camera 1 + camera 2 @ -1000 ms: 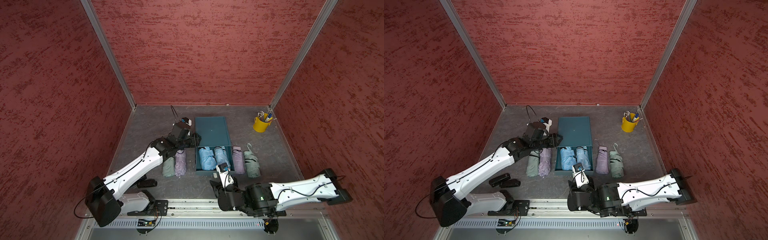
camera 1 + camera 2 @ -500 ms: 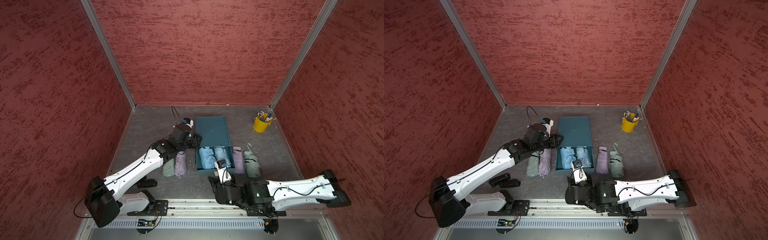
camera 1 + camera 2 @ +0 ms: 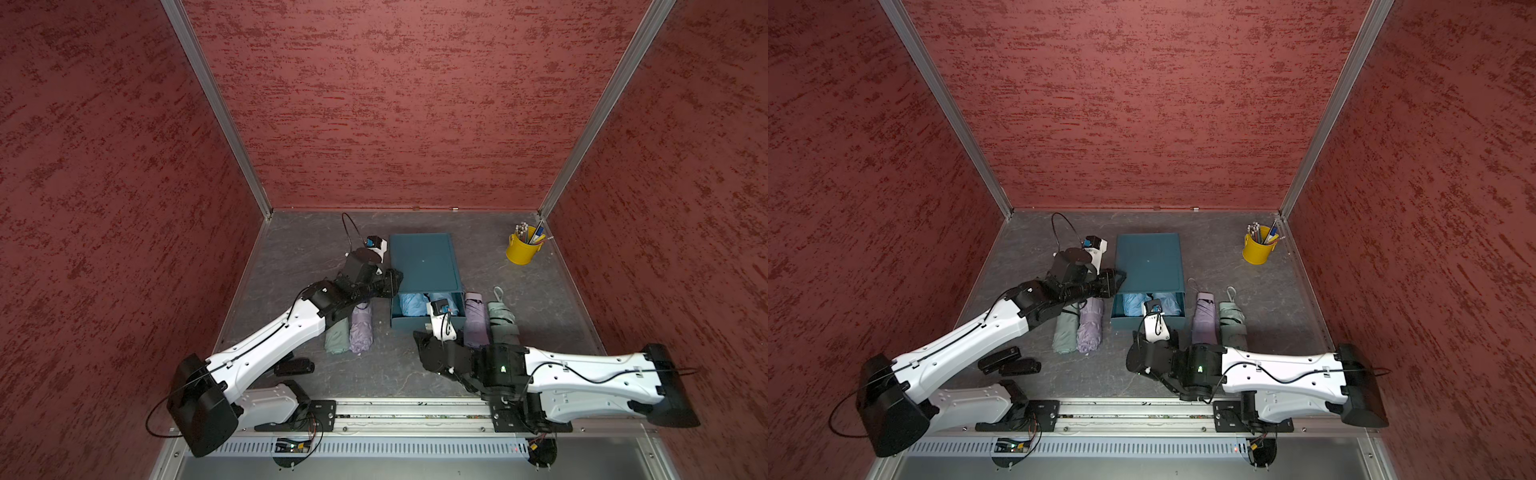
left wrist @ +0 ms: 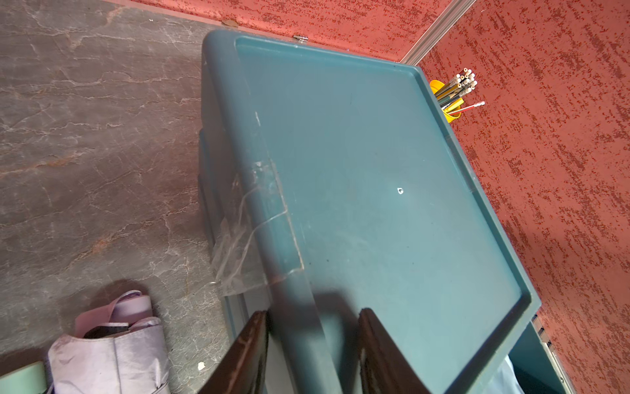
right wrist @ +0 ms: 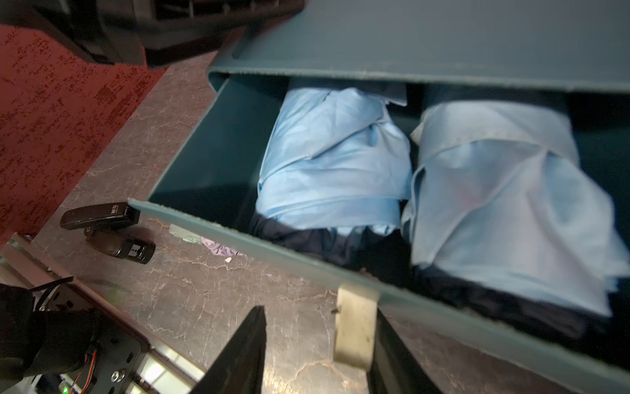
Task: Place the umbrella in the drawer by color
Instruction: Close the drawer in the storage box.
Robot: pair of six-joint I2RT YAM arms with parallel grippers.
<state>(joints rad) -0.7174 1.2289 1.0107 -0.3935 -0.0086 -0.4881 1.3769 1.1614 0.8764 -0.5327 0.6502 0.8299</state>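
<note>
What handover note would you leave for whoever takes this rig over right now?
Left gripper: open, jaws straddling the top rim of the teal cabinet near its front corner.
Right gripper: open, the beige handle of the drawer between its jaws, not yet pinched.
Done: two blue umbrellas lie side by side in the open drawer.
Left to do: two purple umbrellas and two green umbrellas lie on the table, one of each on either side of the cabinet, unsorted.

On the grey table (image 3: 299,249) stand a teal box (image 3: 424,262) and a yellow cup (image 3: 521,251). A green umbrella (image 3: 336,338) and a purple umbrella (image 3: 360,332) lie left of the box, another pair (image 3: 474,316) right, two black cases (image 3: 1019,368) nearer.
</note>
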